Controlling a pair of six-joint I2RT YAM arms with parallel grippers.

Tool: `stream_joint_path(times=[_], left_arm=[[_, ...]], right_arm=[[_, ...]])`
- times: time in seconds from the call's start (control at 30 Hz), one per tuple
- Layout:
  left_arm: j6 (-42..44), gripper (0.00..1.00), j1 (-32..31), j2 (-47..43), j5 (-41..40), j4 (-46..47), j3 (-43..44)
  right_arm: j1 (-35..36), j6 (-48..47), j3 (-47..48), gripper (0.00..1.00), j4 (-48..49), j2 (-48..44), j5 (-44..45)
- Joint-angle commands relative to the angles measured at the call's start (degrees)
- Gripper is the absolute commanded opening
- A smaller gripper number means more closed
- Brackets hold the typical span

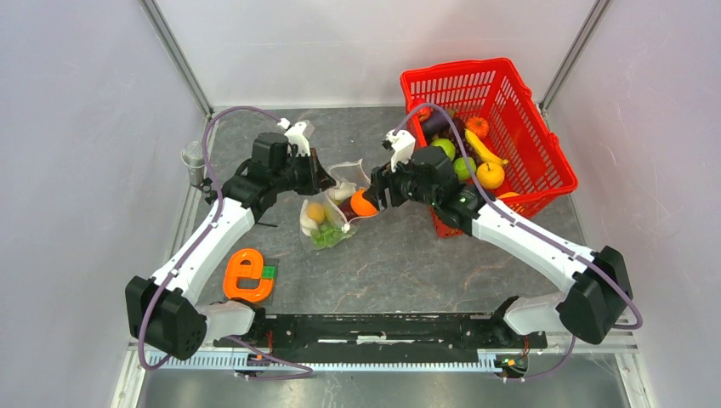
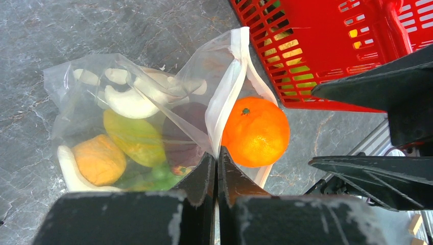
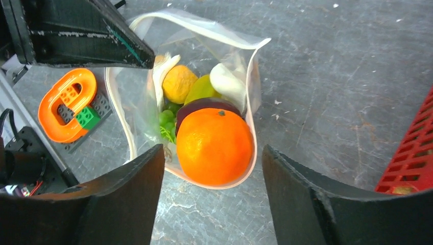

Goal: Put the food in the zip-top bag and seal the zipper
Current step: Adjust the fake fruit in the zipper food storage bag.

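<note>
1. Step in hand (judged): loading. The orange fruit sits in the mouth of the zip-top bag, which lies on the table between the two arms, near the red basket
2. Left gripper: fingers pressed together on the bag's mouth edge, pinching the zipper and holding the mouth up
3. Right gripper: jaws spread wide on either side of the orange fruit, apparently clear of it
4. Next move (judged): the right gripper must lift away without dragging the floppy film. The orange fruit needs to settle deeper before the strip can be pressed flat
5. Counts: one bag, with several pieces of food visible in it: the orange fruit, one purple piece, one yellow-green piece, one tan-orange piece, one green piece and some white pieces. One basket holds at least seven more pieces, though the arm hides the exact number. One flat e-shaped toy with one green brick lies well apart
</note>
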Motion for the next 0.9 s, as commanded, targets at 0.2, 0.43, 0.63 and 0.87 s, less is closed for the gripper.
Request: stream_joint_path(times=[0.2,0.43,0.63,0.87], left_arm=[[-2.5,0.02,0.0,-1.7,0.4,3.3,0.2],[-2.8,0.02,0.1,-1.7,0.7,3.7,-0.2],[-3.2,0.02,0.1,-1.7,1.3,4.3,-0.6],[-3.4,0.02,0.1,-2.2,1.5,4.7,-1.3]], right_arm=[[2.5,1.3,4.5,0.76,-4.8,7.5,-0.6],[3.3,1.6,4.7,0.78,-2.5,10.5,0.2],[3.3,2.8,4.7,0.83,0.8,12.3,-0.1],[3.5,4.4,5.1,0.59,4.2,12.9,-2.2]])
